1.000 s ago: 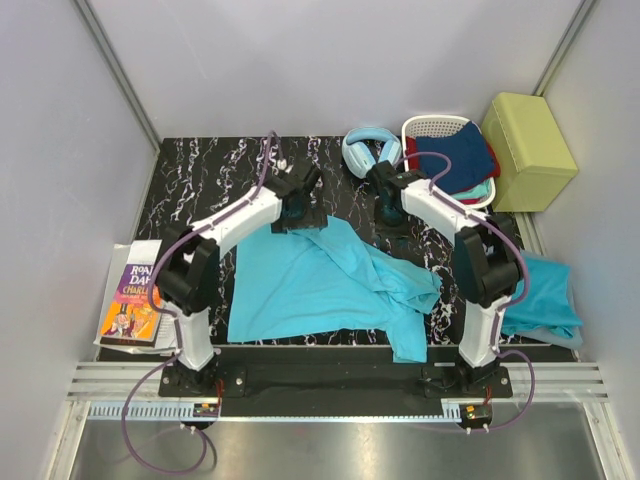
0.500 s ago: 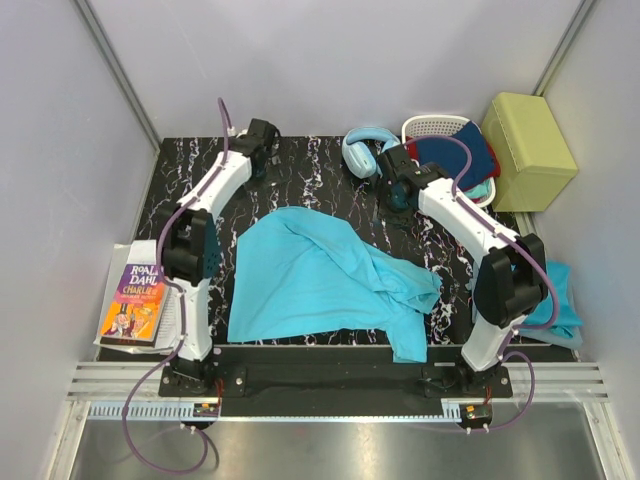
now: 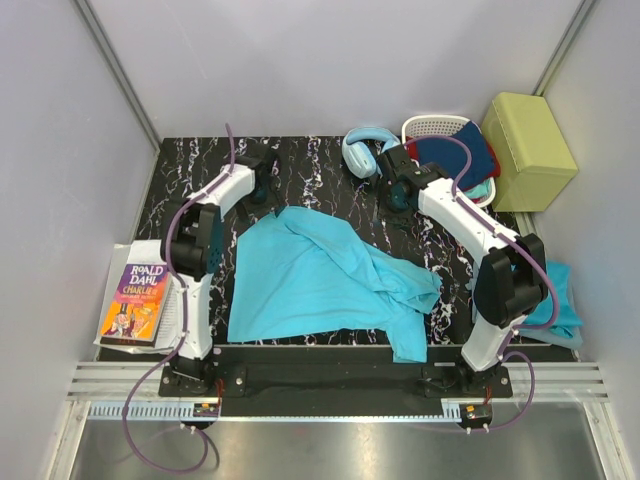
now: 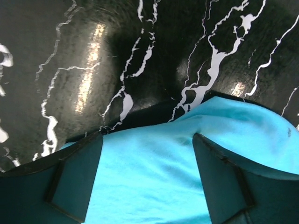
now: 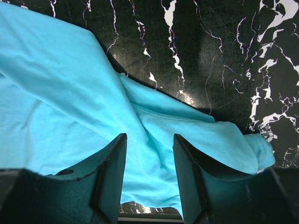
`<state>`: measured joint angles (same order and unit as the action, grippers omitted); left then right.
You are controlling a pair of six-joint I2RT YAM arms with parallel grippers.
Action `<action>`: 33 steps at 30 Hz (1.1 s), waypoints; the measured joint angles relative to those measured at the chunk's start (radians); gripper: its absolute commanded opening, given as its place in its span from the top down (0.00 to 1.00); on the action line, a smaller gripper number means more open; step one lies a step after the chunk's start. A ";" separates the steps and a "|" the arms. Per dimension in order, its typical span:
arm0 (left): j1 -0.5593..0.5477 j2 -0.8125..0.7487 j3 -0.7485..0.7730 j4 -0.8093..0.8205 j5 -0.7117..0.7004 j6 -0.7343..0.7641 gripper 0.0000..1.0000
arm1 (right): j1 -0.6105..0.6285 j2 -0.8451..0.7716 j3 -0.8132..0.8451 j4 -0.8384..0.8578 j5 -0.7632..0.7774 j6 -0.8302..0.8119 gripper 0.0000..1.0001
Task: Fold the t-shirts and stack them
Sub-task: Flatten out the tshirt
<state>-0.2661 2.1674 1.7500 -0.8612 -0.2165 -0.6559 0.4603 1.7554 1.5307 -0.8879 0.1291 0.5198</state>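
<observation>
I find left gripper (image 4: pixel 147 140) and right gripper (image 5: pixel 149 138) spread and empty beyond the rumpled t-shirt (image 3: pixel 310 280), apparently poised to grasp its far edge.

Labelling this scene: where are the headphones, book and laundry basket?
headphones (image 3: pixel 360 155), top external view, on the ear cup.
book (image 3: pixel 133 300), top external view, middle of the cover.
laundry basket (image 3: pixel 432 124), top external view, white far rim.

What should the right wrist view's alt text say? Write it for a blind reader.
A turquoise t-shirt lies rumpled across a black, white-veined table, one bunched end reaching right. The open right pincer hangs in the foreground, gripping nothing.
</observation>
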 measured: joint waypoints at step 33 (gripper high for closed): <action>-0.170 -0.264 -0.241 0.085 -0.006 -0.029 1.00 | 0.005 0.000 -0.043 0.005 0.002 -0.008 0.87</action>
<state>-0.4362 1.9038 1.5093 -0.7761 -0.2222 -0.6849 0.4648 1.7554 1.4876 -0.8833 0.1307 0.5117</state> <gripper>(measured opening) 0.027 0.158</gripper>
